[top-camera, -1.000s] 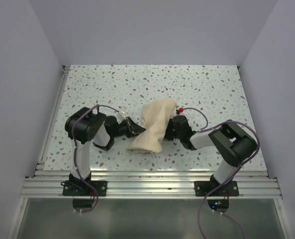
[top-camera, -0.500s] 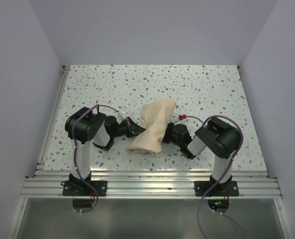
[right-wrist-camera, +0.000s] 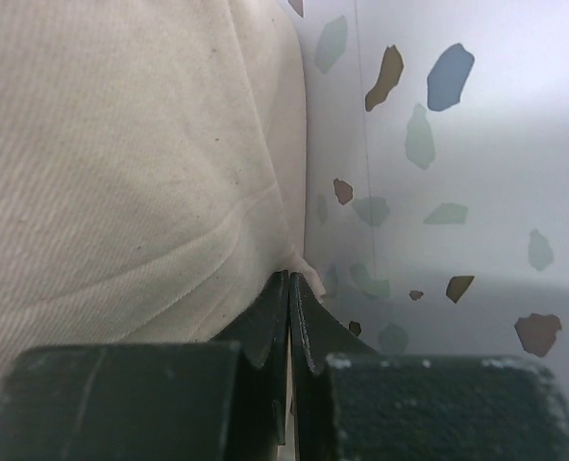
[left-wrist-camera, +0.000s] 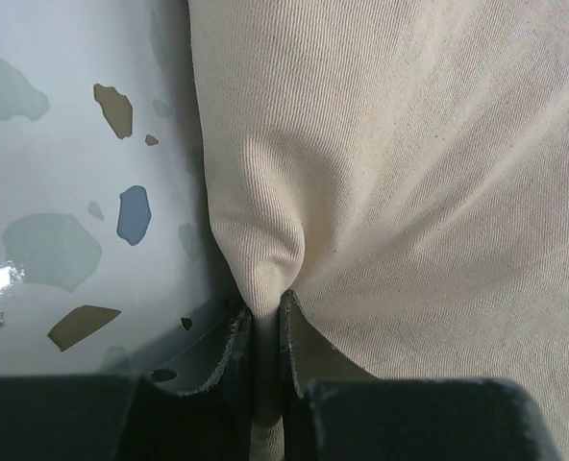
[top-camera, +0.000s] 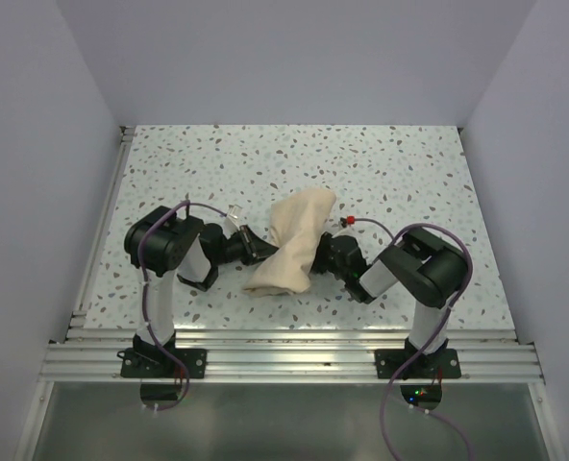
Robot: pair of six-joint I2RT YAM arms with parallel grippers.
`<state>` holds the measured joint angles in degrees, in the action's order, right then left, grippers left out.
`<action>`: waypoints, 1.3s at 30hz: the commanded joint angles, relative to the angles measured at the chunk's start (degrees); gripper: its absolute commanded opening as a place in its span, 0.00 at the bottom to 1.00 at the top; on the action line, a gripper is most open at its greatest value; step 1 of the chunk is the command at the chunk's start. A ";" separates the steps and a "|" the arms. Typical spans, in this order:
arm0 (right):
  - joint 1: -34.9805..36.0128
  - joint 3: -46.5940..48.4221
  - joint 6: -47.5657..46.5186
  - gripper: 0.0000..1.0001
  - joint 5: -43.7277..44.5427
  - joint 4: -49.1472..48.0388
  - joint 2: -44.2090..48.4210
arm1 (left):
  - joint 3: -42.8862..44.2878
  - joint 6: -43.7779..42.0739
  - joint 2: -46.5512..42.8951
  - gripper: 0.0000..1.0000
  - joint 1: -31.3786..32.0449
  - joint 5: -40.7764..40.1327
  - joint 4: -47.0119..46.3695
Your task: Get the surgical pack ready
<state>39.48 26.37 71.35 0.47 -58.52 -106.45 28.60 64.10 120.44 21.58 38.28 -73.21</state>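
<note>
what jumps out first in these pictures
A tan cloth bundle lies in the middle of the speckled table, pinched narrow at its waist. The left pincer grips a fold of it from one side. The right pincer is shut on the opposite edge.

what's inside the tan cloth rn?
Only the tan cloth itself shows, bunched on the table and pinched by the left gripper and right gripper. Anything inside or beneath its folds is covered.
</note>
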 commanded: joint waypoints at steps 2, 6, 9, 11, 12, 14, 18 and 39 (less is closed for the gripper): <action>1.82 5.53 -1.30 0.00 -4.68 -10.12 3.98 | -1.88 -4.51 3.48 0.00 0.30 -1.90 9.84; 1.91 5.36 -1.83 0.00 -5.22 -10.22 4.15 | -1.97 -4.15 3.83 0.00 0.13 -1.46 9.23; 1.82 2.64 -3.06 0.09 -0.66 -1.98 8.86 | -2.23 -4.24 3.75 0.00 -0.14 -1.37 9.22; 1.74 0.79 -5.16 0.12 2.24 6.70 12.39 | -2.32 -4.42 3.57 0.00 -0.23 -1.37 9.22; 1.65 0.18 -5.61 0.12 4.95 9.28 14.06 | -2.32 -4.42 3.57 0.00 -0.31 -1.37 9.14; 1.21 -2.02 -7.19 0.09 6.82 12.80 19.16 | -2.32 -4.42 3.66 0.00 -0.31 -1.37 9.14; -0.19 -1.59 -8.07 0.00 10.08 26.34 25.94 | -2.23 -4.42 3.83 0.00 -0.32 -1.37 9.05; -3.71 -4.57 -5.17 0.00 3.32 16.96 14.19 | -2.67 -4.59 3.13 0.00 -0.31 -1.54 9.14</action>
<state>35.97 21.50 65.17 4.86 -35.90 -89.62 28.38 64.47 120.88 21.06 38.41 -74.26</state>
